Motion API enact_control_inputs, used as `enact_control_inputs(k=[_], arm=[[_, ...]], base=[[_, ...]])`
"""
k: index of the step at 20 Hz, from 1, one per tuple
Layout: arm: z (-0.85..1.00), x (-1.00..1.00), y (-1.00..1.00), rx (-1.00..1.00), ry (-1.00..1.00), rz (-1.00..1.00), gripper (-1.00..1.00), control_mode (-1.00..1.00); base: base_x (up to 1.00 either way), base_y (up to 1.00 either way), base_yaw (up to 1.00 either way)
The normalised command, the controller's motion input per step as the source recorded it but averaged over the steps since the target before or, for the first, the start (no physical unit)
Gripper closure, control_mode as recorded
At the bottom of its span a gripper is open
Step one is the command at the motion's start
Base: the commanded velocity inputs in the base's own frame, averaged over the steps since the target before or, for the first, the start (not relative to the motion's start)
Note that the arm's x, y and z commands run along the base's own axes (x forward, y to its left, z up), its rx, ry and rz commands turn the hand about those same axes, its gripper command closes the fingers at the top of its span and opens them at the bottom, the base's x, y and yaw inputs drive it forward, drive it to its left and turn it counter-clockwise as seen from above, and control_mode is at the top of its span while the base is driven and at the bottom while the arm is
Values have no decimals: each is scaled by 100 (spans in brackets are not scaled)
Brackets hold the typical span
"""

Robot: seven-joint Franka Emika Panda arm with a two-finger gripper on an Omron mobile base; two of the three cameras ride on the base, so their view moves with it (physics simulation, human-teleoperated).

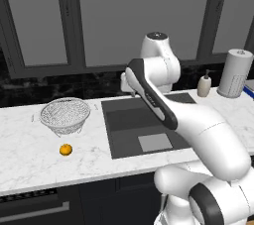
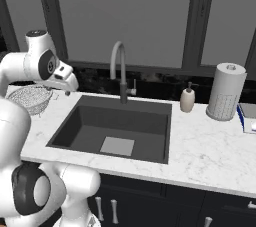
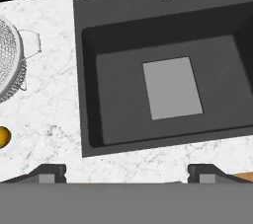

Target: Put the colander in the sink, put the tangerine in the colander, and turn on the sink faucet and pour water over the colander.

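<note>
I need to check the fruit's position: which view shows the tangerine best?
The left base view: the tangerine sits whole on the counter, in front of the colander. The hand view cuts it at the frame edge.

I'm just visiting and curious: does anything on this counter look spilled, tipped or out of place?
Nothing stands out. The colander sits upright on the counter left of the empty sink, the tangerine lies loose in front of it, and nothing looks spilled or broken.
</note>
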Motion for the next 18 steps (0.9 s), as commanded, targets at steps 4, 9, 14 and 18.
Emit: enact_control_inputs(k=[4,9,14,18], arm=[[-9,26,81,0,0,-25,-100,-100],[-36,38,63,1,0,-17,-100,-100],[-31,41,48,0,0,0,-100,-100],[-19,30,54,0,0,0,-100,-100]], base=[[0,0,0],[0,0,0],[0,0,0],[0,0,0]])
